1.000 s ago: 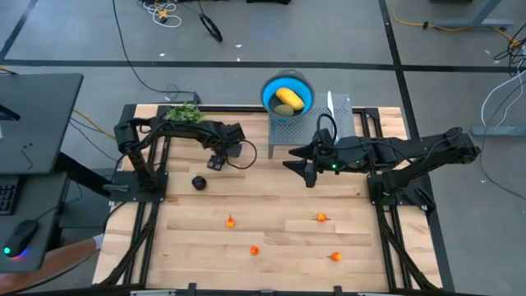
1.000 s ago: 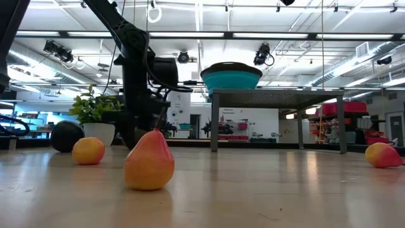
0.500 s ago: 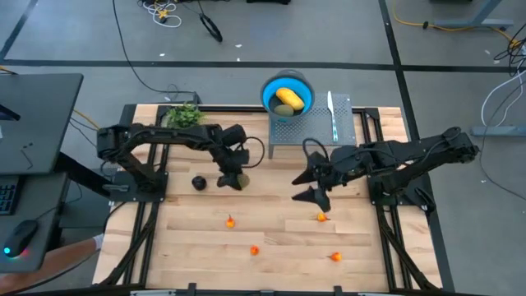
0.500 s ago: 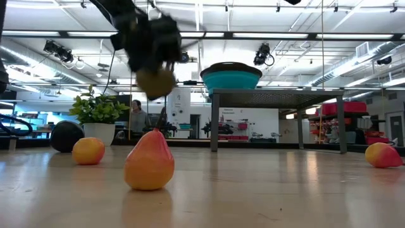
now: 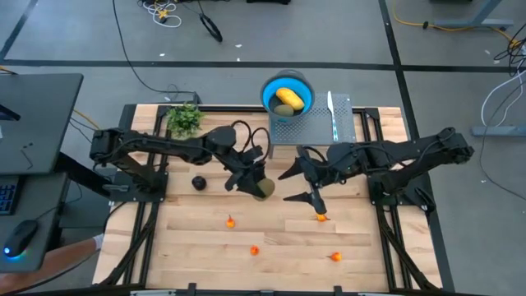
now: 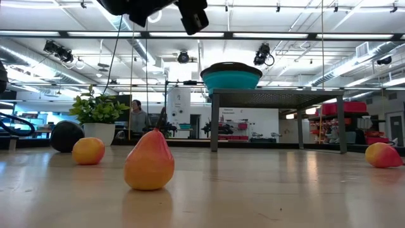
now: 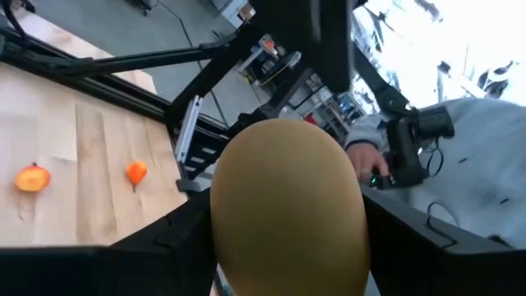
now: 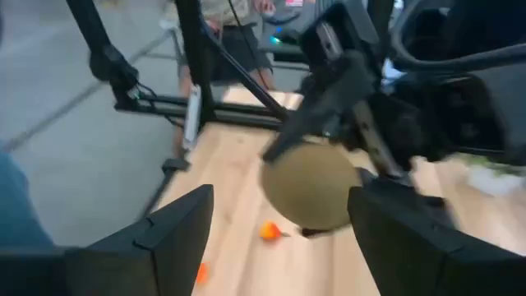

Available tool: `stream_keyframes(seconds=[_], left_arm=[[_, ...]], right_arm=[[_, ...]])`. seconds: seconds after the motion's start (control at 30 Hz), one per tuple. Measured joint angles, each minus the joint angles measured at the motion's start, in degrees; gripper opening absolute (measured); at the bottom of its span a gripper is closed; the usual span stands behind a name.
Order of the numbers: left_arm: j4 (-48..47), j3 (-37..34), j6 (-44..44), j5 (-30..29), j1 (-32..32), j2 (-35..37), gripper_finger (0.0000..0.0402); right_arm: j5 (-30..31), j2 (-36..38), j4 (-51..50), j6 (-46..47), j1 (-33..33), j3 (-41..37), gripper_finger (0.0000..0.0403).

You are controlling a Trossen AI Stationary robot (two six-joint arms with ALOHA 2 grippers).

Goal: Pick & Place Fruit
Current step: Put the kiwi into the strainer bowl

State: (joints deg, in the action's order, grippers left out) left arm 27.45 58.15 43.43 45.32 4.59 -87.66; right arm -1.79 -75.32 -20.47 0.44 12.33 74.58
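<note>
Grippers first: your left gripper (image 5: 261, 187) sits above the middle of the desk (image 5: 271, 247), clamped on a brown-green oval fruit (image 5: 264, 190) that is lifted clear of the wood. In the left wrist view, you see that fruit (image 7: 288, 205) filling the space between the two dark fingers (image 7: 177, 238), touching both.

Your right gripper (image 5: 306, 184) hangs just beside it, toward the right half of the desk, with its jaws spread wide and nothing between them. In the right wrist view, you see the two fingers (image 8: 177, 226) well apart and the held fruit (image 8: 312, 185) ahead of them in the other gripper.

Locate the remaining fruit as follows:
- A blue bowl (image 5: 267, 86) stands on a grey perforated stand (image 5: 316, 123) at the far edge. It holds the oblong yellow fruit (image 5: 289, 96) and a second brown-green oval (image 5: 283, 109).
- The dark round fruit (image 5: 198, 182) lies on the desk toward the left edge.
- Four small orange-red fruits rest on the near half: one (image 5: 230, 220) left of centre, one (image 5: 255, 250) closer to the near edge, one (image 5: 335, 256) toward the near right corner, and one (image 5: 320, 217) just below your right gripper.

A green leafy sprig (image 5: 185, 119) stands near the far left corner. A pale-handled knife (image 5: 332, 111) lies on the stand beside the bowl.
</note>
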Motion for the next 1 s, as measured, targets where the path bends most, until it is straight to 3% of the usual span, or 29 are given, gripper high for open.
stream_keyframes(seconds=[0.17, 0.37, 0.67, 1.0], left_arm=[[-0.7, 0.0, 0.9, -1.8, -1.0, 0.0, 0.0251], [-2.5, -0.1, 2.7, -3.9, -1.1, -0.1, 0.0256], [-3.5, -0.1, 3.1, -4.4, -1.1, -0.1, 0.0256], [-3.4, -0.1, 2.9, -5.5, -1.1, -0.1, 0.0258]], right_arm=[[-0.7, -1.5, 0.6, -3.8, -2.8, 0.9, 0.0317], [-6.8, -4.9, 1.3, -12.3, -4.2, 0.9, 0.0346], [-7.0, -8.4, 3.5, -22.5, -4.2, 0.9, 0.0348], [-7.3, -10.3, 4.9, -27.3, -4.2, 0.9, 0.0342]])
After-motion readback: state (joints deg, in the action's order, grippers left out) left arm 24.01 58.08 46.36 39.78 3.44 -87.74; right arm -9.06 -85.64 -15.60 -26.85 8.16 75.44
